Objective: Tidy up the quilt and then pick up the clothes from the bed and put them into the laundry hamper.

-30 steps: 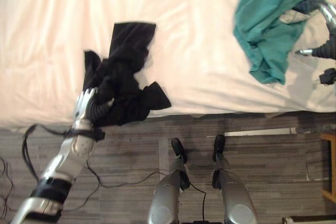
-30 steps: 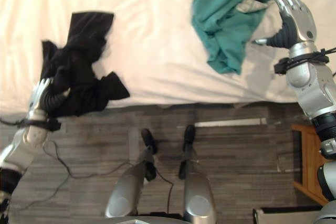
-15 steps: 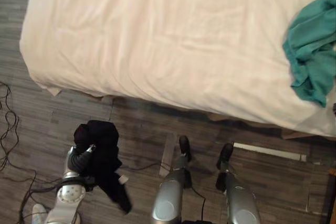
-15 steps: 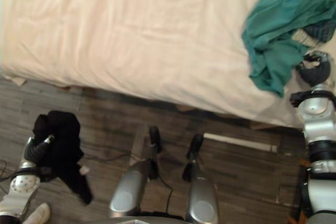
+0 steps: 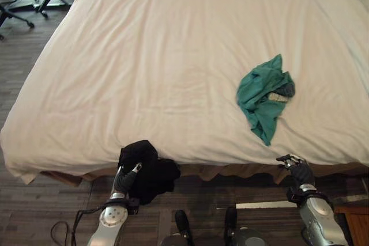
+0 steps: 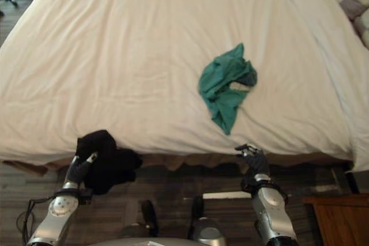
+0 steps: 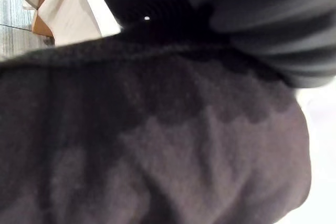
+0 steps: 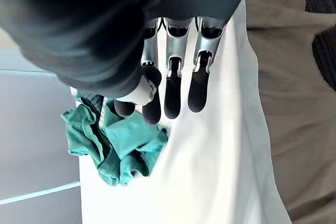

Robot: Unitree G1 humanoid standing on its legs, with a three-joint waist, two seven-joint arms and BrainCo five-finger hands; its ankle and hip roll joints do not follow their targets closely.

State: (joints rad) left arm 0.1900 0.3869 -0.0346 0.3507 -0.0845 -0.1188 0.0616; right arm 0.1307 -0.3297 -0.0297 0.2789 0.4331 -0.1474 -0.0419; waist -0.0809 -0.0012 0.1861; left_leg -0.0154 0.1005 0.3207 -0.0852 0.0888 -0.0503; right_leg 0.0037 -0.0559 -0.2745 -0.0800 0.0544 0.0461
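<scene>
Our left hand (image 5: 125, 178) is curled round the bundled black garment (image 5: 147, 170) just off the bed's (image 5: 173, 56) near edge. Our right hand (image 6: 253, 162) hangs empty with relaxed fingers, and the teal garment (image 5: 262, 97) lies on the quilt beyond it.

Seen from the robot's head, both eye views look steeply down over the side edge of a bed (image 5: 173, 56), sharing its pale quilt (image 6: 144, 44), a teal garment (image 5: 262, 96) at centre right and both hands along the bottom edge. The left wrist camera sits pressed against black clothing (image 7: 157, 145), very close, while the right wrist camera looks along the right hand (image 8: 173, 72) toward the same teal garment and quilt edge
</scene>
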